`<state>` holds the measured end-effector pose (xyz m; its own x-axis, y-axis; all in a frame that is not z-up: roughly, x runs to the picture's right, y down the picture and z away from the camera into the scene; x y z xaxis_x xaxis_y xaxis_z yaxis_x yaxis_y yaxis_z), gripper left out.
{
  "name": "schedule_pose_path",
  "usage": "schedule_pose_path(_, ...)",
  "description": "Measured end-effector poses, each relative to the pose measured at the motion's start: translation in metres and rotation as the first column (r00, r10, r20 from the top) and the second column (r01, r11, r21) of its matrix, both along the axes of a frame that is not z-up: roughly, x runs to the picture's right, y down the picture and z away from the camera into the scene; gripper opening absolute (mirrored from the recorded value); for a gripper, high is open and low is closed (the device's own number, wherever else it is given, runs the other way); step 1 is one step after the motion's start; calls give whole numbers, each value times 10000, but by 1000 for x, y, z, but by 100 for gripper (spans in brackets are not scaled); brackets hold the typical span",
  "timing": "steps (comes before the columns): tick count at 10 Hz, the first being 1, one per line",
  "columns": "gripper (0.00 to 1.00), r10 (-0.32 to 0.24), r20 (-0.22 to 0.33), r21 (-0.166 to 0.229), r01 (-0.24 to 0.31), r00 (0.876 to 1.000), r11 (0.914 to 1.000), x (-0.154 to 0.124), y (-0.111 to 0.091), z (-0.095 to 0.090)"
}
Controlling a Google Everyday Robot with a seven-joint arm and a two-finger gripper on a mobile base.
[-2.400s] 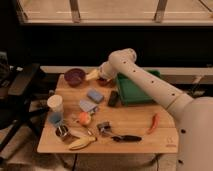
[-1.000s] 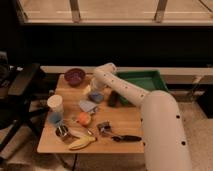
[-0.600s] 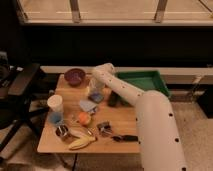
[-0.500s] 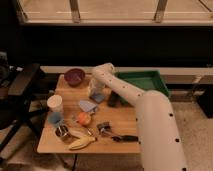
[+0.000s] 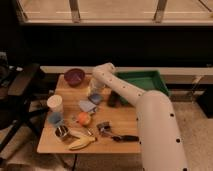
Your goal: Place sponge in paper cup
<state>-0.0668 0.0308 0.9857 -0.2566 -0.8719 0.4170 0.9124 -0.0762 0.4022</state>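
The gripper (image 5: pixel 94 91), closure untellable, is seemingly hovering over the sponge (image 5: pixel 95 98); it needs squaring up before carrying to the paper cup (image 5: pixel 54 102) at nine o'clock.

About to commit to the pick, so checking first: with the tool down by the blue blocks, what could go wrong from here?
1. The tool sits over the sponge, but a greyer block lies right beside it; it could catch the wrong one or both.
2. The paper cup stands near the left edge of the table with a small blue cup close in front; a sloppy drop could tip it or land in the wrong cup.
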Motion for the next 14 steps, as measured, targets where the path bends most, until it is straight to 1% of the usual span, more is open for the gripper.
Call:
schedule_pose_path(2, 0, 26, 52, 36, -26, 10000, 10000, -2, -1, -3)
schedule_pose_path(3, 0, 251, 156, 356, -256, 9996, 9990, -1, -10, -7)
schedule_pose_path(4, 0, 582, 352, 798, -609, 9977, 9950, 0, -26, -19)
schedule_pose_path(5, 0, 768, 495, 988, -814, 9958, 9918, 1, -36, -27)
schedule_pose_path(6, 0, 846, 554, 1083, -903, 9949, 9900, 1, -42, -31)
schedule_pose_path(8, 0, 799, 579, 1045, -856, 9951, 9908, -2, -39, -31)
schedule_pose_path(12, 0, 825, 551, 1048, -880, 9951, 9906, 1, -40, -31)
schedule_pose_path(13, 0, 748, 644, 1172, -820, 9951, 9897, -2, -42, -32)
schedule_pose_path(14, 0, 577, 810, 1469, -691, 9950, 9867, -8, -47, -37)
